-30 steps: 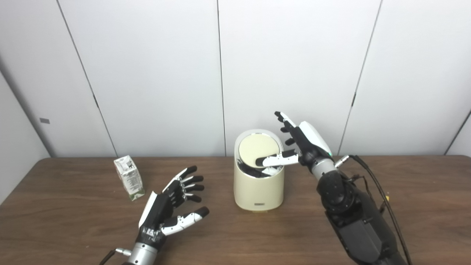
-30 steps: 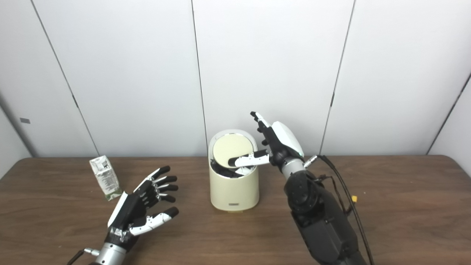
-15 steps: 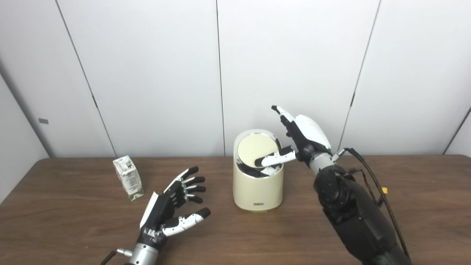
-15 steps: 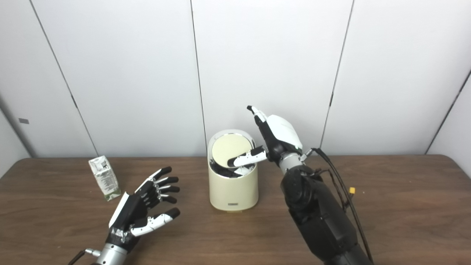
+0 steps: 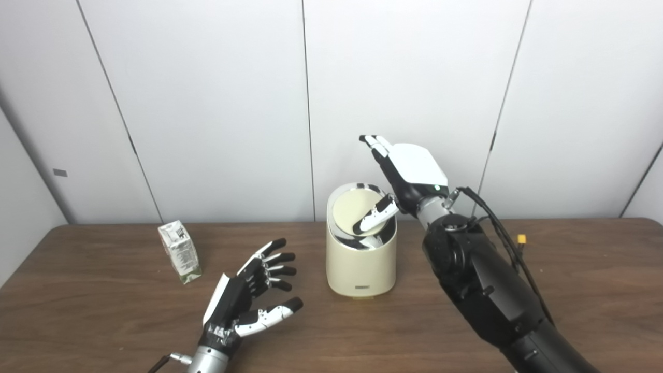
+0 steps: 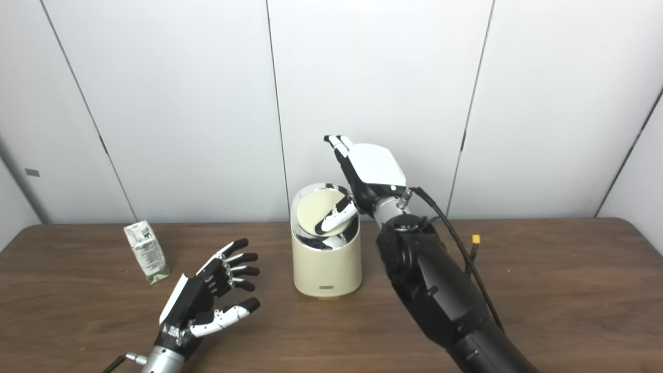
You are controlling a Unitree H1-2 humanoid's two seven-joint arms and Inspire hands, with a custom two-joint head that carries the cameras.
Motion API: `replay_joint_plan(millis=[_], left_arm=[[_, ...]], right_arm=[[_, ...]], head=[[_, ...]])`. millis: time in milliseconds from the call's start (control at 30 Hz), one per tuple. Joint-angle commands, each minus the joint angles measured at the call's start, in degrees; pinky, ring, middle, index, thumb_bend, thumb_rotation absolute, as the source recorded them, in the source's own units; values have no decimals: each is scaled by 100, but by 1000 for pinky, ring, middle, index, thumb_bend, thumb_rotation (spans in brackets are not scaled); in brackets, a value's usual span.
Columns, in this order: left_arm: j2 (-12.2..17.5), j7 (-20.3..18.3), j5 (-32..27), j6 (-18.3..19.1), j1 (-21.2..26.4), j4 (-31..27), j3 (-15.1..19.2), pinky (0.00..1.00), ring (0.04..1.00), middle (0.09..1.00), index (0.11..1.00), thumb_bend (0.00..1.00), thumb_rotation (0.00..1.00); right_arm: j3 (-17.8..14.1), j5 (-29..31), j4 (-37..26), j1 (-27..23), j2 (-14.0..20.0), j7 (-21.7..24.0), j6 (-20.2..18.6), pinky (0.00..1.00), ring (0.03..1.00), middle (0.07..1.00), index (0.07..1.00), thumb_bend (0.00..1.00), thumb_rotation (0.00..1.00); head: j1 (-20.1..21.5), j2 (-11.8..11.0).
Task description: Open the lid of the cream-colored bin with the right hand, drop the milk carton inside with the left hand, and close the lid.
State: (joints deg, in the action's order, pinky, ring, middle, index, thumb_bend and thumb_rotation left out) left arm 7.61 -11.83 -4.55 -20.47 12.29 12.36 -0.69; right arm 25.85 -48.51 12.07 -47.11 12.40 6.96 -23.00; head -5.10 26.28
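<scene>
The cream-colored bin (image 5: pixel 361 264) stands at the table's middle. Its round lid (image 5: pixel 349 210) is shut, lying inside the shiny rim. My right hand (image 5: pixel 403 170) is above the bin's right rear, fingers stretched upward and close together, holding nothing; its thumb (image 5: pixel 374 217) rests on the lid. A small white and green milk carton (image 5: pixel 179 252) stands upright at the left, untouched. Open and empty, palm turned inward, my left hand (image 5: pixel 249 294) hovers over the table between carton and bin.
The brown wooden table (image 5: pixel 103 321) runs the full width, with white wall panels close behind the bin. A black cable with a yellow connector (image 5: pixel 520 239) hangs off my right arm, which crosses the table's right front.
My right hand has risen and swung left over the bin, and its thumb has turned, the lid still shut. The left hand has drifted slightly right. The carton has not moved.
</scene>
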Motion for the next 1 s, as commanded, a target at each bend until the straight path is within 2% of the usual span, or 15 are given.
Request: replay_joint_plan(millis=[0, 267, 367, 500, 600, 700, 833, 900, 967], left_arm=[[-27, 29, -26, -43, 46, -96, -4, 615, 723, 803, 923, 709, 155], [3, -12, -63, -72, 62, -55, -4, 613, 724, 804, 922, 699, 136], [6, -30, -81, -76, 72, -30, -5, 608, 724, 804, 921, 693, 123], [0, -15, -54, -49, 70, -43, -4, 605, 722, 801, 917, 699, 123], [10, -10, -21, -27, 68, -51, -13, 602, 719, 799, 915, 704, 144], [12, -26, -41, -16, 67, -37, -19, 605, 719, 797, 913, 707, 156], [12, -20, -34, 19, 47, -87, -18, 600, 714, 793, 910, 707, 139], [13, -13, -31, 32, 44, -98, -13, 599, 714, 793, 906, 706, 134], [18, -27, -54, 24, 50, -77, -9, 600, 714, 790, 902, 706, 139]], right_arm=[[60, -206, 287, 90, 82, 297, -340, 740, 872, 951, 928, 843, 159], [-424, 395, -333, 191, 68, 452, -205, 626, 829, 929, 919, 828, 159], [-579, 570, -606, 229, 90, 493, -176, 593, 818, 920, 911, 827, 190], [-842, 772, -1014, 346, 146, 386, -44, 635, 833, 900, 898, 820, 215], [-1053, 936, -1279, 453, 163, 353, 12, 600, 805, 885, 887, 825, 211], [-1344, 1270, -1498, 574, 165, 373, 68, 662, 829, 893, 888, 805, 211], [-1744, 1772, -1805, 891, 85, 191, 333, 643, 826, 889, 877, 789, 190], [-1890, 1961, -2018, 1125, 87, 111, 483, 618, 818, 880, 877, 784, 209], [-1987, 2133, -2175, 1379, 133, 12, 752, 633, 805, 861, 874, 784, 251]], head=[[-1, 2], [21, 12], [26, 11], [34, 19], [34, 26], [34, 26], [13, 56], [10, 56], [24, 57]])
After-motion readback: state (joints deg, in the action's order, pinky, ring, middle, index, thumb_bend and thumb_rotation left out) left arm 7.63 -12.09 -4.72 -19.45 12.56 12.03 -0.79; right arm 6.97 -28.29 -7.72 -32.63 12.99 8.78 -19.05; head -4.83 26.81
